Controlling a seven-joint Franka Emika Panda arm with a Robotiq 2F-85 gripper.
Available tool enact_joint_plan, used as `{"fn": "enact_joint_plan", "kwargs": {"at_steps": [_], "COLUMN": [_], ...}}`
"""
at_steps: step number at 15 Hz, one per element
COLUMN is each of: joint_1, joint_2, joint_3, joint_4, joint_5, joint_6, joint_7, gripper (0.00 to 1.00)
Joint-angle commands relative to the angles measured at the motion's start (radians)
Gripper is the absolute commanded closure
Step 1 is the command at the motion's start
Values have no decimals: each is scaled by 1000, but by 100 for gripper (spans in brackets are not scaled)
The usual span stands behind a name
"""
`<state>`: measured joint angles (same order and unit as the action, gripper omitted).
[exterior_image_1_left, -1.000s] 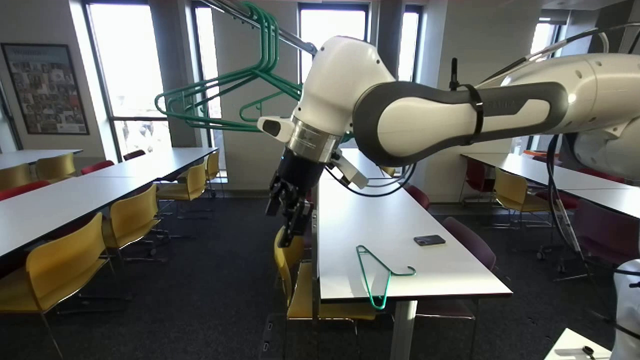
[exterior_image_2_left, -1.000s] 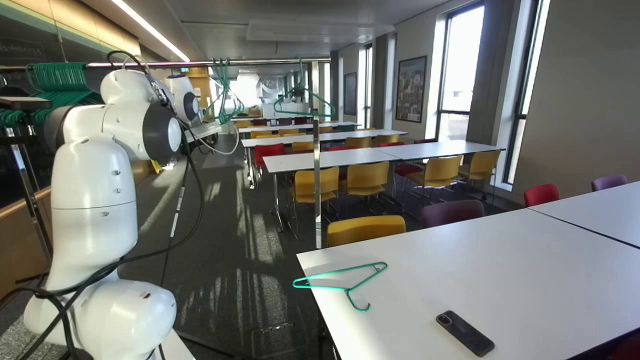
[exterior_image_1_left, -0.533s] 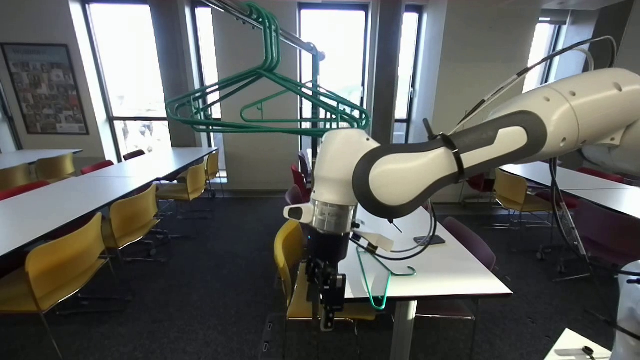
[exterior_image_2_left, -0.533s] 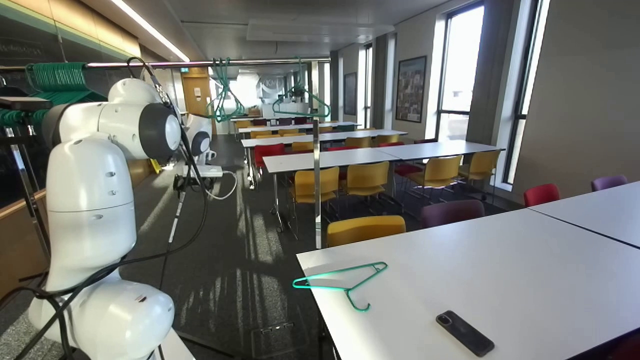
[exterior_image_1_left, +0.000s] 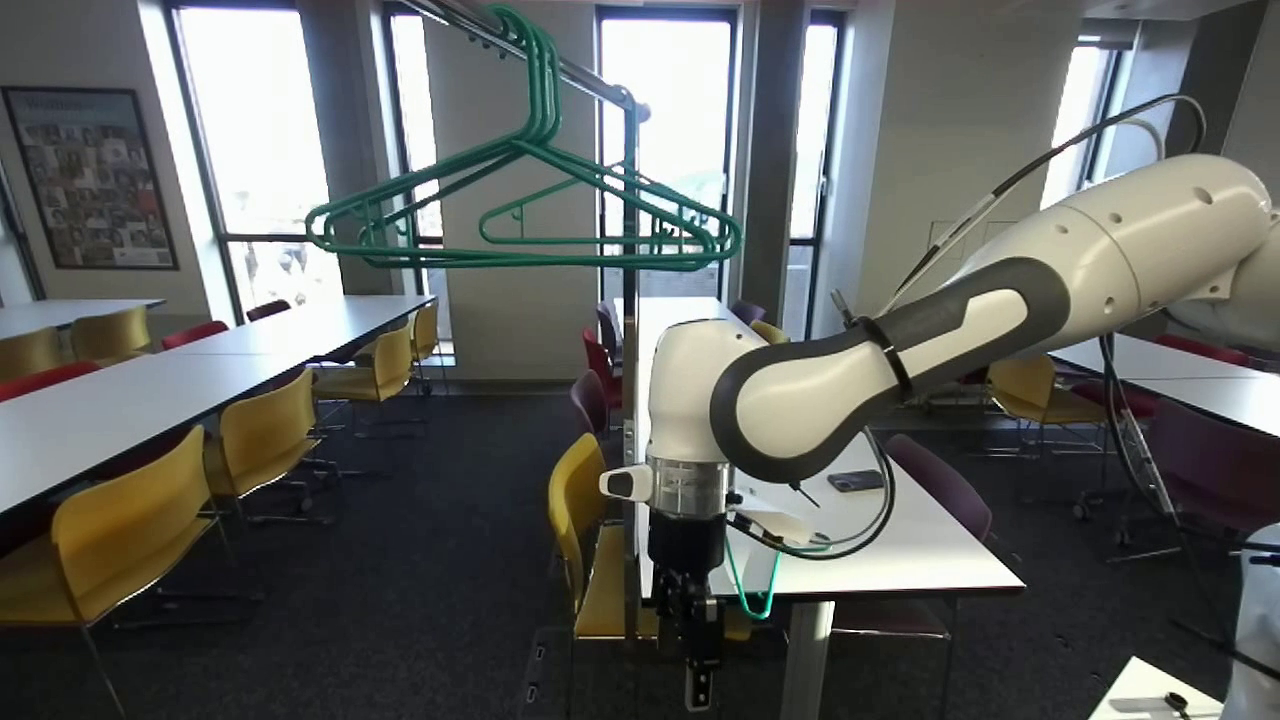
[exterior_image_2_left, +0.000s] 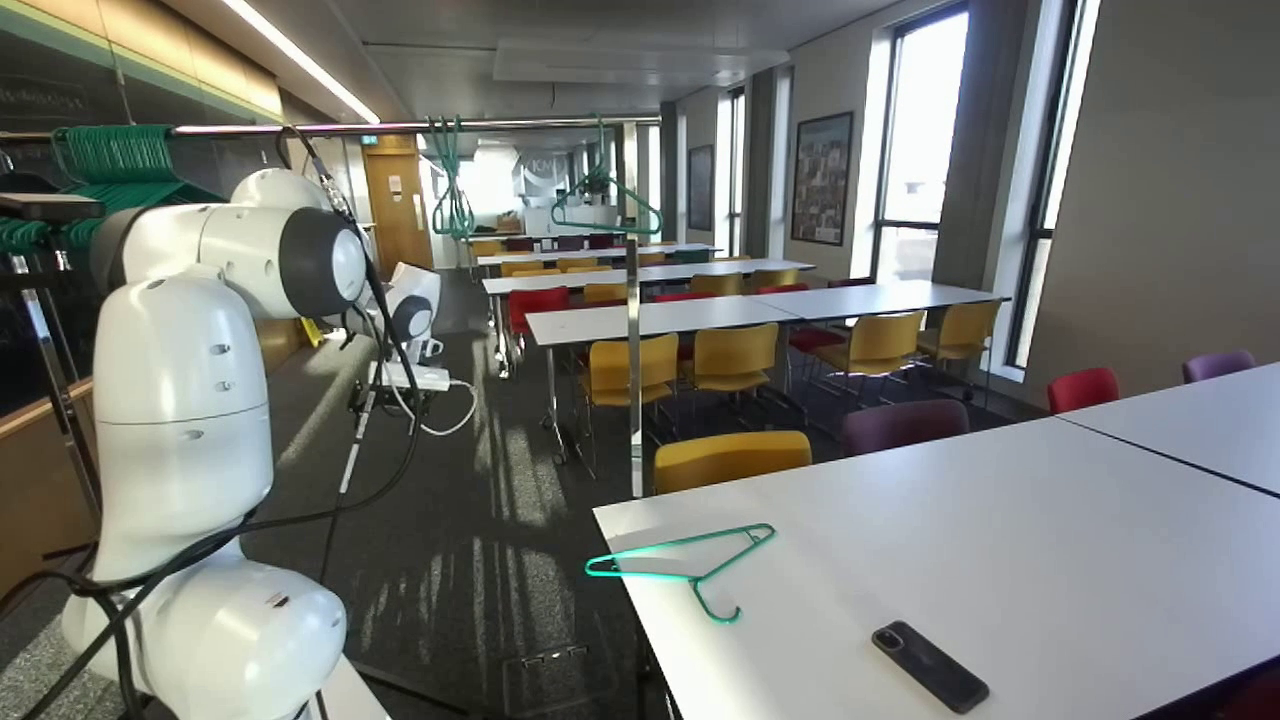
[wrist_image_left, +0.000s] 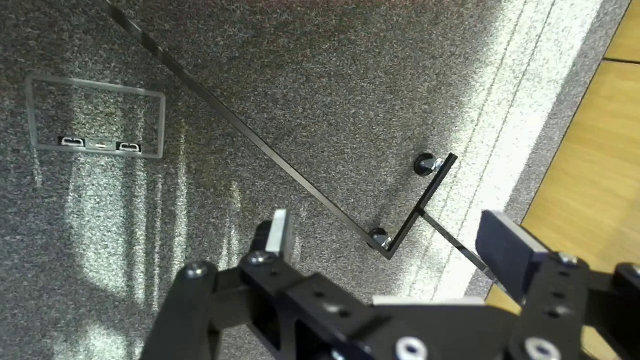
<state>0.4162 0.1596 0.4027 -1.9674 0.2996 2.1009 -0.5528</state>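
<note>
My gripper (exterior_image_1_left: 687, 655) points straight down in an exterior view, below the hanging hangers and in front of the white table's end. In the wrist view the gripper (wrist_image_left: 392, 245) stands wide open over grey carpet, with nothing between its fingers (wrist_image_left: 278, 232). Several green hangers (exterior_image_1_left: 541, 95) hang from a metal rail (exterior_image_1_left: 590, 80) above the arm; these hangers (exterior_image_2_left: 455, 215) also show in an exterior view. One more green hanger (exterior_image_2_left: 640, 574) lies on the table, partly over its edge. The arm covers much of this hanger (exterior_image_1_left: 758, 614) in an exterior view.
A dark phone (exterior_image_2_left: 930, 667) lies on the white table (exterior_image_2_left: 1000, 520). The rack's upright post (exterior_image_2_left: 634, 360) stands by the table's far side. In the wrist view, a rack foot (wrist_image_left: 435, 182) with casters is on the floor. Yellow and purple chairs (exterior_image_1_left: 575, 500) flank the table. Cables (exterior_image_2_left: 400, 440) hang along the arm.
The arm has come down from beside the hanging hangers, and the gripper has turned from slanted to vertical. The hangers on the rail have swung slightly. The hanger on the table has not moved.
</note>
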Motion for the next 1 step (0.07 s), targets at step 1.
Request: {"fn": "enact_joint_plan", "kwargs": {"at_steps": [1], "joint_1": [-16], "joint_2": [3], "joint_3": [13], "joint_4": [-3], "joint_5": [-6], "joint_6": [5], "joint_7": [20], "gripper": [0]}}
